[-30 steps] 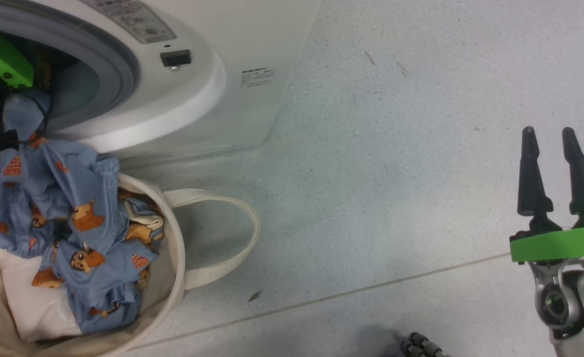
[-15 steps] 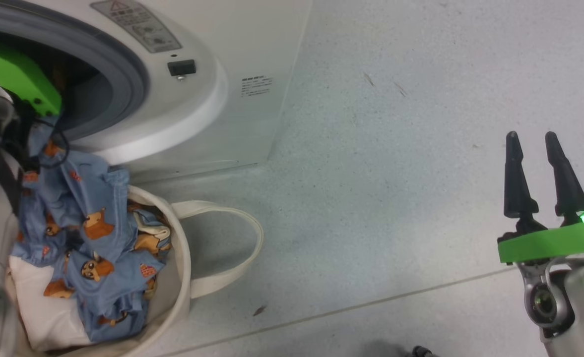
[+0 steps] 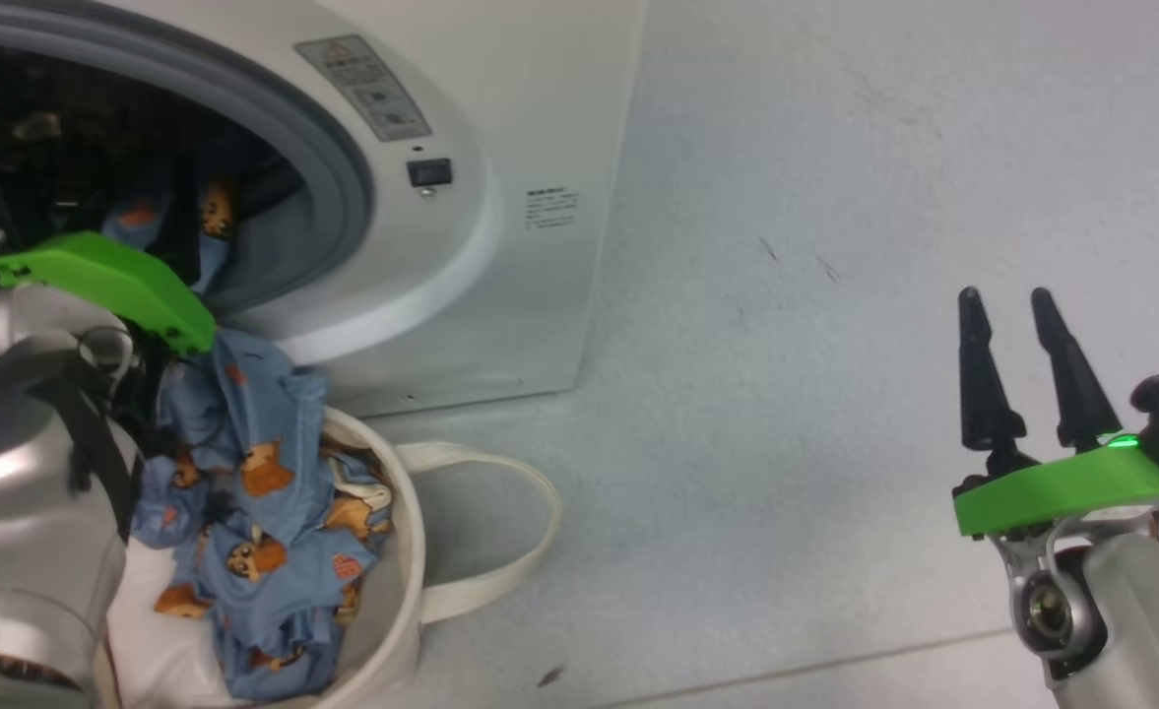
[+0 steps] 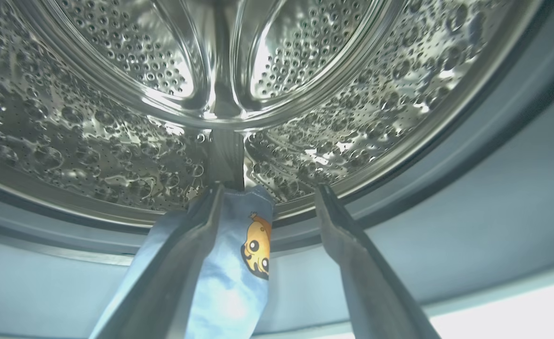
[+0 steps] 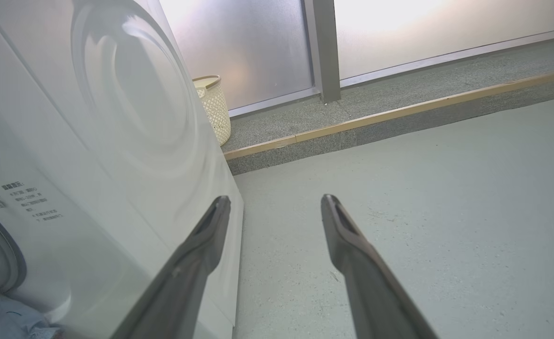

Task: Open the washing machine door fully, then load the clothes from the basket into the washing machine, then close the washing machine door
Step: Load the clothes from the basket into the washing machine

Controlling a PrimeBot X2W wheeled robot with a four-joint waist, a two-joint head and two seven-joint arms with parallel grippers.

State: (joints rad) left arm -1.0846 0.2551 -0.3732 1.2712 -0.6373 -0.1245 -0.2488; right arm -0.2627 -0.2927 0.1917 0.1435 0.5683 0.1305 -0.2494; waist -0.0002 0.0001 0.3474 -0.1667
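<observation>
Left gripper [image 4: 268,188]: fingers wide at the washing machine [image 3: 520,295] drum mouth, clothes [image 3: 254,492] draped against one, trailing down into the basket [image 3: 412,591] at eight o'clock. Right gripper [image 3: 1004,295]: fingers wide above the floor [image 3: 786,394], four o'clock.

- The left gripper [image 4: 267,188] holds its jaws spread wide; its two long dark fingers [image 4: 352,263] rise well apart from the bottom of the left wrist view.
- In the head view the left arm [image 3: 28,492], a silver forearm, stands at the lower left and reaches up and forward, its green wrist plate [image 3: 96,281] tilted.
- The right gripper [image 3: 1004,295] hovers at the lower right, fingers pointing up, jaws apart.
- A small green light [image 3: 1119,440] glows on its green plate, above the pale right forearm [image 3: 1130,611].
</observation>
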